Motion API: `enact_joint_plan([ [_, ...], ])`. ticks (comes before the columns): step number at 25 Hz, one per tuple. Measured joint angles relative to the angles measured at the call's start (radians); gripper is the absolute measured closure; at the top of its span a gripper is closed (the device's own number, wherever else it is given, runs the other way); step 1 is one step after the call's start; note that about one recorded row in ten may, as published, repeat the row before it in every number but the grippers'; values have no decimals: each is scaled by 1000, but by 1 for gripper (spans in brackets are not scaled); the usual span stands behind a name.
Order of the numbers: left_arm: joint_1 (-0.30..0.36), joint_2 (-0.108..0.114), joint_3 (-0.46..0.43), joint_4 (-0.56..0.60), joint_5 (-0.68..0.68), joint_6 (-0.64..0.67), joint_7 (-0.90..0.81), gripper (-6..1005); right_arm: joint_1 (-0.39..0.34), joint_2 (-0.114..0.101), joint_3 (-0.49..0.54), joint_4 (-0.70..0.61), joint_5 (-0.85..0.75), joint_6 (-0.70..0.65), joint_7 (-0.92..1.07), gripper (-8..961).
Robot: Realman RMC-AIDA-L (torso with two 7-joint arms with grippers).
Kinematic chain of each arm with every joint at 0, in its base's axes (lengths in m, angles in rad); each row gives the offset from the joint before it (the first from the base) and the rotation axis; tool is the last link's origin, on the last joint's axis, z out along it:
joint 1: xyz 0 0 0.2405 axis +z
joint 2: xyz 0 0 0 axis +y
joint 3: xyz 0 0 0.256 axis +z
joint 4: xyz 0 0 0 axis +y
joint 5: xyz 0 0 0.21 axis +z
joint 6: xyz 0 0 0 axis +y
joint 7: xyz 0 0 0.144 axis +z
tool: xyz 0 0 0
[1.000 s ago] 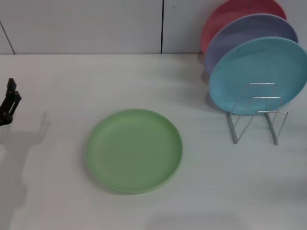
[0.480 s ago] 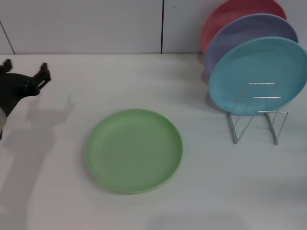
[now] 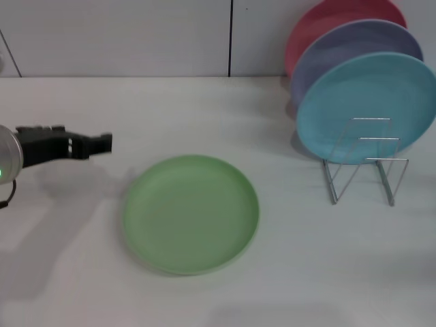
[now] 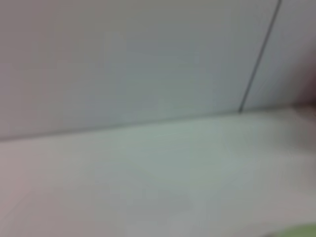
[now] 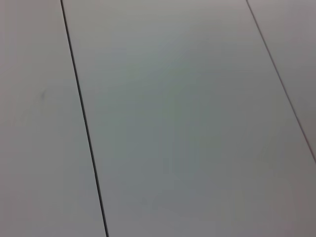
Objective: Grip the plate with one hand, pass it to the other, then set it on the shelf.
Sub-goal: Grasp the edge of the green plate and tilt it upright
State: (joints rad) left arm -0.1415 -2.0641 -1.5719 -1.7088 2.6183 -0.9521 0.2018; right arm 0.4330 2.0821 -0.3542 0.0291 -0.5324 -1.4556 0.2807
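In the head view, the light green plate [image 3: 191, 214] is seen lying flat on the white table [image 3: 306, 266], left of centre and well apart from the wire shelf [image 3: 364, 163] at the right. Three other plates are held upright in that shelf: a turquoise-blue plate [image 3: 368, 105] at the front, a lavender plate [image 3: 354, 48] behind it and a red plate [image 3: 327, 20] at the back. The left gripper [image 3: 102, 142] is reached in from the left edge, its black fingers pointed toward the green plate and held above the table just beside the plate's left rim, without touching it; how far the fingers are spread cannot be told from this angle. A small green light is shown on the silver-white arm [image 3: 8, 155] behind it. In the left wrist view, only the table surface, the wall [image 4: 148, 59] with one dark seam, and a sliver of the green plate at the corner [image 4: 296, 231] are shown. In the right wrist view, only pale wall panels [image 5: 173, 113] divided by dark seams are shown; the right gripper is not seen in any view.
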Motion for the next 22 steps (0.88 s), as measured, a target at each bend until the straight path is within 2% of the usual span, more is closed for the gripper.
enact_joint_plan([
  [6, -38, -3, 29, 40, 58, -85, -19, 137, 3, -2, 0, -2, -10, 0, 0, 202],
  [14, -42, -4, 91, 72, 69, -85, -52, 138, 3, -2, 0, -4, -12, 0, 0, 202],
  [22, -92, -4, 102, 172, 62, -83, -62, 137, 3, -2, 0, -4, -15, 0, 0, 202],
])
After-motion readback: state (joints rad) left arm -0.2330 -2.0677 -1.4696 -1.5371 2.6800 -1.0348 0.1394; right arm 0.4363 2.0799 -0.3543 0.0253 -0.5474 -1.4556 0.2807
